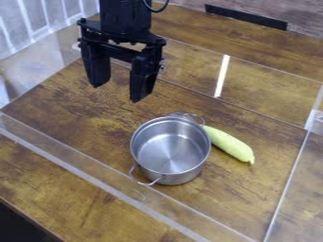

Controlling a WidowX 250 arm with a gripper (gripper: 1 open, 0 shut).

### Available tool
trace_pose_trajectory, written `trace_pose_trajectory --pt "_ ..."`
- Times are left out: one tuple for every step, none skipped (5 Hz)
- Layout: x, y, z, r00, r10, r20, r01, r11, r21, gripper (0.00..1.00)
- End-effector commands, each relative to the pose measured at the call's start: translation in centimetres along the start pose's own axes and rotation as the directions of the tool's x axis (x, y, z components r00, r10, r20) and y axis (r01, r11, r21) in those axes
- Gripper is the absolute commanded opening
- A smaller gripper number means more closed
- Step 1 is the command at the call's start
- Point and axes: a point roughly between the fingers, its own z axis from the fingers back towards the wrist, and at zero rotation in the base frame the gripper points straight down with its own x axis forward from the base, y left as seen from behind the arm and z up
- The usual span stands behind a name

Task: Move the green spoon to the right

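Pot [171,151]: shiny, smooth metal. Tabletop [76,109]: brown grained wood. Green spoon [231,145]: smooth.

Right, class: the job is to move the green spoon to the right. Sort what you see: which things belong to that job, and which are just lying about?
Belong to the job:
- pale yellow-green, smooth, elongated spoon
- black robot hand

Just lying about:
- round, silver metal pot with wire handles

steel pot [171,151] | upright, open | wooden table [76,109] beneath
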Motion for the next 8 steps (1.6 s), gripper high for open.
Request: trace_pose_trajectory --pt "-0.4 0.1 -2.3 0.999 0.006 -0.036 -0.006 1.0 0.0 1.0" --pt "0.4 -1.3 -3.7 0.991 0.133 -0.033 -0.133 0.991 0.007 1.0" --pt "1.7 -3.9 -3.3 0.949 0.314 -0.011 -0.314 0.949 0.002 1.0" --pt "3.2 -6.4 -2.9 0.866 0.5 0.021 -0.499 0.866 -0.025 1.0" --pt "4.4 -8.0 -2.9 0.751 0.659 0.043 -0.657 0.752 -0.063 1.0" --pt "5.1 -8.5 -3.0 0.637 0.769 0.053 -0.763 0.639 -0.102 1.0" --pt "5.8 -9.0 -4.5 0.522 0.851 0.055 -0.841 0.524 -0.132 1.0" --pt "6.7 -9.7 -6.1 0.436 0.898 0.055 -0.885 0.439 -0.153 1.0"
